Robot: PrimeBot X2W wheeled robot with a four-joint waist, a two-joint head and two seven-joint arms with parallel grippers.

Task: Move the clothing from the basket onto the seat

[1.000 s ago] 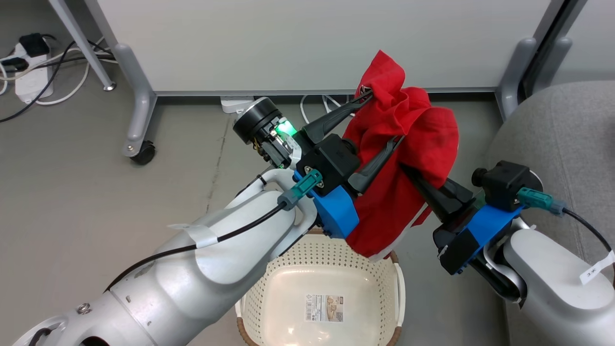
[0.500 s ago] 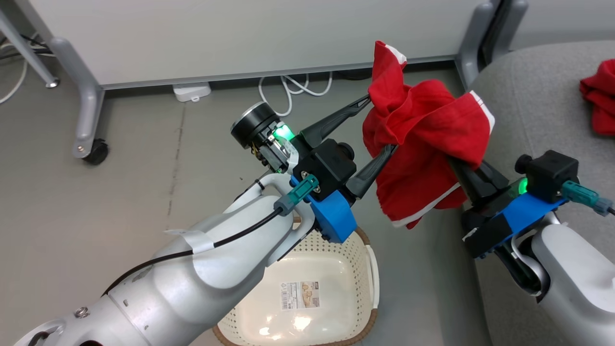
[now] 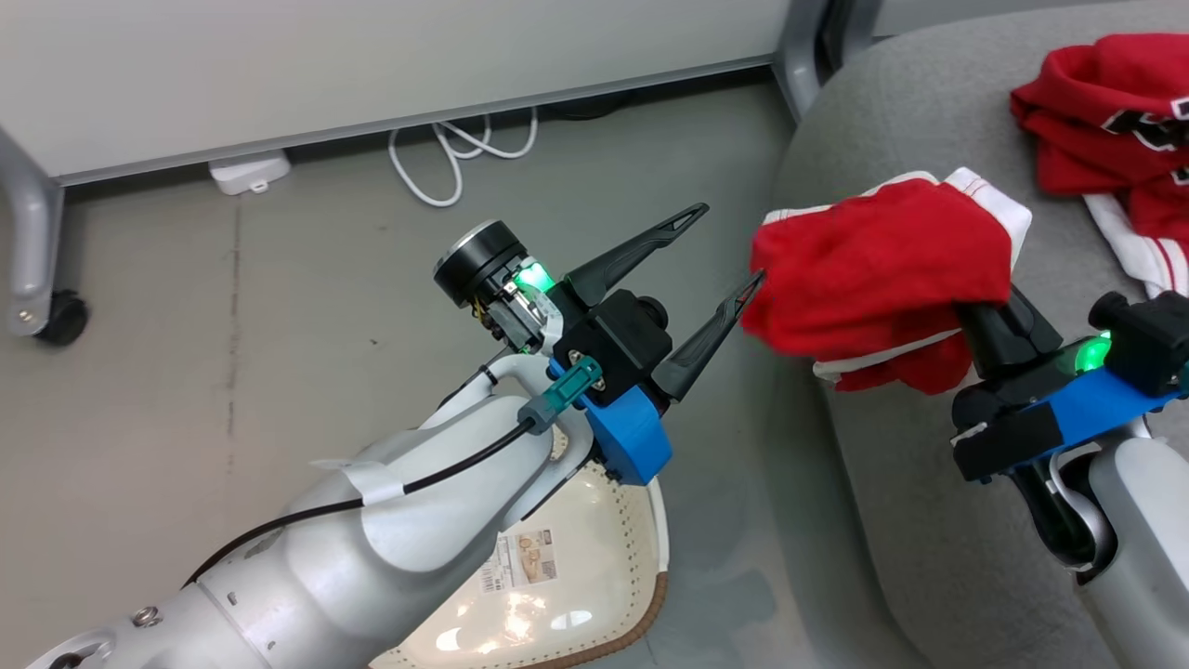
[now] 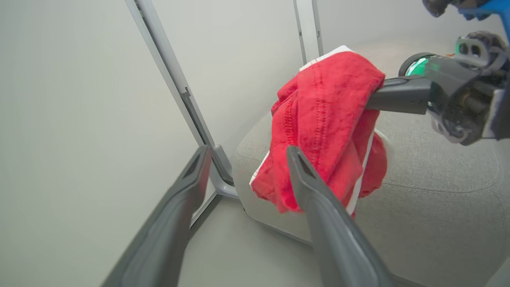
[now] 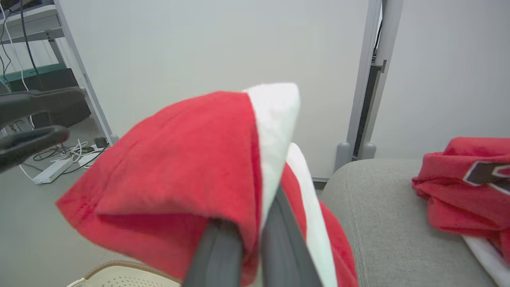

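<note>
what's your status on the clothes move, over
Left gripper open, empty. Right gripper shut on red garment, above the seat edge. Another garment lies on the seat. Nothing blocking the drop.

A lab or office test space dressed with a few home props. The floor (image 3: 167, 390) is bare grey, the walls are white partition panels (image 3: 372, 65) on grey metal legs, one on a castor (image 3: 43, 318), and loose white cables (image 3: 455, 160) and a power strip (image 5: 51, 171) lie along them. The homely part is a grey sofa seat (image 3: 929, 520), red clothing (image 3: 1096, 111) and a laundry basket (image 3: 613, 520)
</note>
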